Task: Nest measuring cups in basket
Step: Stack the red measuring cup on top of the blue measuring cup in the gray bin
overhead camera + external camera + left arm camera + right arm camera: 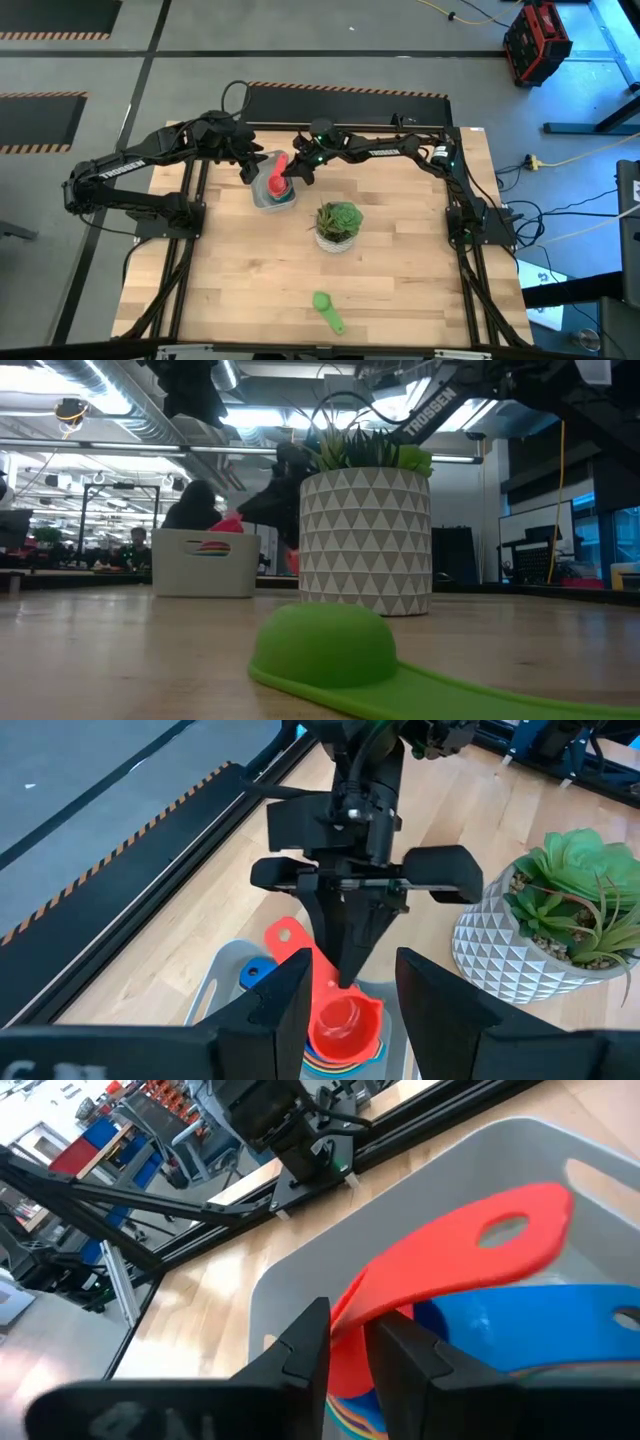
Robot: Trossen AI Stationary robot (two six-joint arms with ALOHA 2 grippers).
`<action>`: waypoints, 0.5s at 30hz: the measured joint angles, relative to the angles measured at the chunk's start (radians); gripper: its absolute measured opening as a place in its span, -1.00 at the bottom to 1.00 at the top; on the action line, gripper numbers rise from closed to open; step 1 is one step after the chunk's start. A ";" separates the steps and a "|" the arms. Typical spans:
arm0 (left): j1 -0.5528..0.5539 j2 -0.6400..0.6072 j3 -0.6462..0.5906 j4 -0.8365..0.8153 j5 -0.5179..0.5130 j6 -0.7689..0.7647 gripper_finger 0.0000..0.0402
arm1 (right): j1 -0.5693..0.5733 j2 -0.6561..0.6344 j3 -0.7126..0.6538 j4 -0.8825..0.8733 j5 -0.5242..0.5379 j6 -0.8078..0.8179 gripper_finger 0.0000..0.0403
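A: Measuring cups first: the green cup (326,309) lies alone near the table's (240,290) front edge, bowl down in the low view, handle trailing toward the right front corner.

B: Behind it?

A: The white triangle-patterned pot (337,234) with its leafy succulent, mid-table. From table height it hides much of the right arm and stands just right of the basket (262,196).

B: And the basket?

A: Toward the back edge, left of centre; grey-white, rounded corners. Inside sits a nested stack of cups, the red cup (277,181) on top, its handle with a hole slanting up over the rim. The right wrist view shows a blue cup (540,1325) directly beneath it, and coloured rims lower down.

B: Grippers?

A: The right gripper (293,176) reaches in from the right, its fingers pinching the red cup at the base of its handle. The left gripper (254,165) hovers over the basket's back left side, fingers spread, holding nothing. Past the table, the low view shows a person seated in the room.
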 joint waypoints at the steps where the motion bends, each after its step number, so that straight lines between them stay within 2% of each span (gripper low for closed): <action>1: 0.000 0.000 0.000 0.000 0.000 0.000 -0.31 | -0.004 0.000 0.000 0.000 -0.001 0.002 -0.64; 4: 0.000 0.000 0.000 0.000 0.000 0.000 -0.31 | -0.011 0.000 0.000 0.000 -0.024 0.002 -0.56; 11: 0.000 0.000 0.000 0.000 0.000 0.000 -0.31 | -0.022 0.000 0.000 -0.007 -0.033 -0.048 -0.20; 15: 0.000 0.000 0.000 0.000 0.000 0.000 -0.31 | -0.028 0.000 0.000 -0.026 -0.038 -0.112 -0.14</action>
